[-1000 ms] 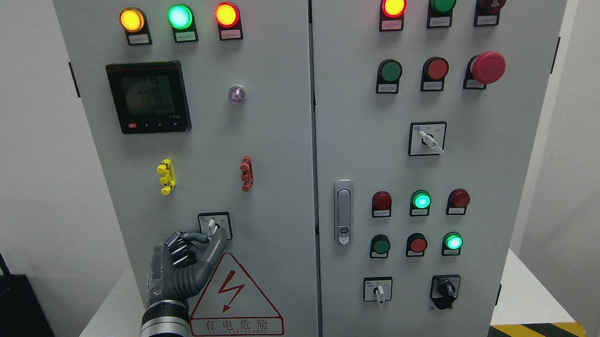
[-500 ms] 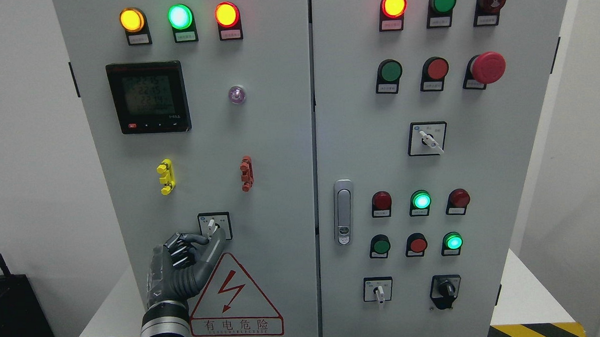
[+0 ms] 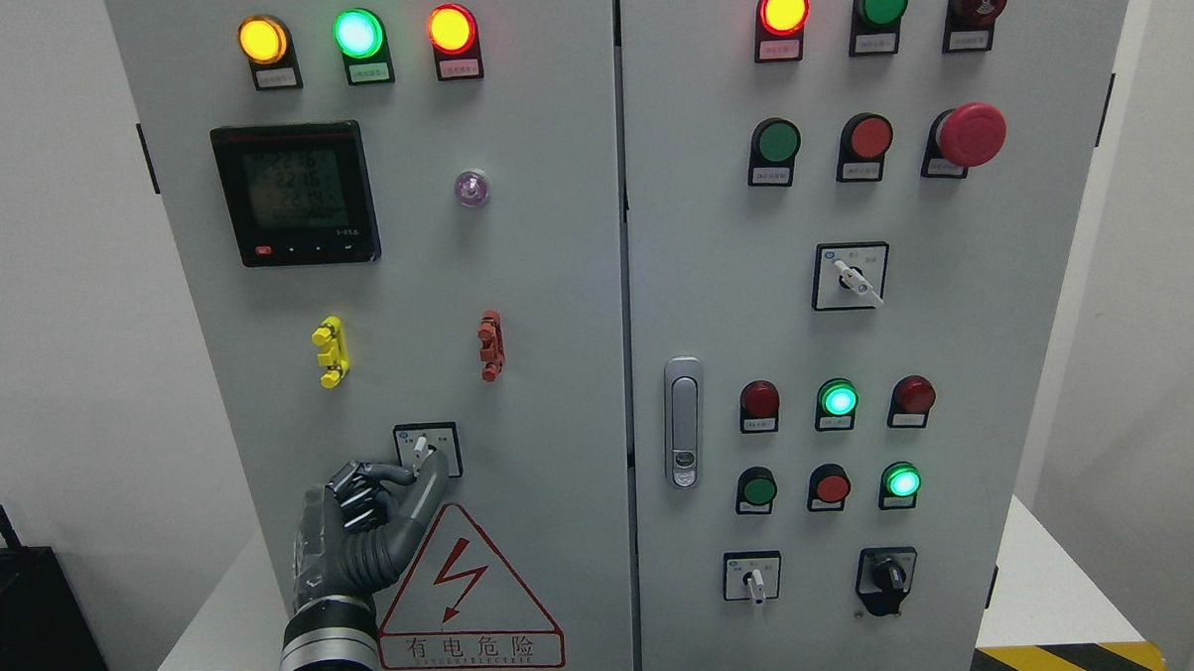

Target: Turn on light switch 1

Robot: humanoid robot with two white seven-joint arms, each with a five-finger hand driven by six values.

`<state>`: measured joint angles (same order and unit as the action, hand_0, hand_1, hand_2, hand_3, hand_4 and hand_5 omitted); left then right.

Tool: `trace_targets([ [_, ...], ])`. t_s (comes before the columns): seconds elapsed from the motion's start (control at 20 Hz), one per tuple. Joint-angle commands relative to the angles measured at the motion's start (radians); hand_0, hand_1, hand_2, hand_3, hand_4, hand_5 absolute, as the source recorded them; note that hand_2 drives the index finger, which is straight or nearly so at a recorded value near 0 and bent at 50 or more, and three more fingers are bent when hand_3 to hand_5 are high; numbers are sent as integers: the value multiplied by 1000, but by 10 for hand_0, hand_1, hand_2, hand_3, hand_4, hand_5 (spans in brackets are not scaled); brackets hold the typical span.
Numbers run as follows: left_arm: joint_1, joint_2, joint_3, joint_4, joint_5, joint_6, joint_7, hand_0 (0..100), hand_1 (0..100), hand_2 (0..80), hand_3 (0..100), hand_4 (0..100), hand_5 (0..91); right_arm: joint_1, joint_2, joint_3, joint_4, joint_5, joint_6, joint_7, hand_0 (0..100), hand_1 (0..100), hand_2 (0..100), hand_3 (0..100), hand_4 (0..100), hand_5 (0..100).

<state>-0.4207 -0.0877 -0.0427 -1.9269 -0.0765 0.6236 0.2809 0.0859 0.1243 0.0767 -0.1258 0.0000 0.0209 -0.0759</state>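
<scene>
Left hand (image 3: 370, 512) comes up from bottom left, raised to the switch (image 3: 422, 449) low on the left door (image 3: 559, 396) of the cabinet, just above the warning triangle (image 3: 467, 588). Index finger (image 3: 395, 473) and thumb (image 3: 426, 495) close in narrow on the white lever from below/left; other fingers curled. Tips look to be touching the lever, but can't tell if it's a firm pinch or just contact. Lever points roughly up, w/ a slight left lean. Right hand not in view.

Step in hand, as I judge it: grip set at the knob, turn not yet done. Next move calls for a wrist/finger twist, prob. clockwise toward the right-hand mark on the plate, w/ steady pinch so the small lever doesn't slip out. Labels too small to read, so "on" side is a guess.
</scene>
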Motion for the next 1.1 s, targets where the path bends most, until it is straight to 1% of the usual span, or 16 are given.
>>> trace_targets([
  [0.0, -9, -3, 0, 2, -3, 4, 0, 103, 663, 617, 993, 1000, 880, 0, 0, 0, 0, -25, 1, 1, 0, 0, 0, 0, 0, 0],
  [0.55, -9, -9, -2, 8, -5, 5, 0, 105, 655, 621, 1000, 1000, 879, 0, 0, 0, 0, -25, 1, 1, 0, 0, 0, 0, 0, 0],
  [1.05, -13, -10, -2, 9, -17, 5, -2, 158, 659, 626, 1000, 1000, 880, 0, 0, 0, 0, -25, 1, 1, 0, 0, 0, 0, 0, 0],
])
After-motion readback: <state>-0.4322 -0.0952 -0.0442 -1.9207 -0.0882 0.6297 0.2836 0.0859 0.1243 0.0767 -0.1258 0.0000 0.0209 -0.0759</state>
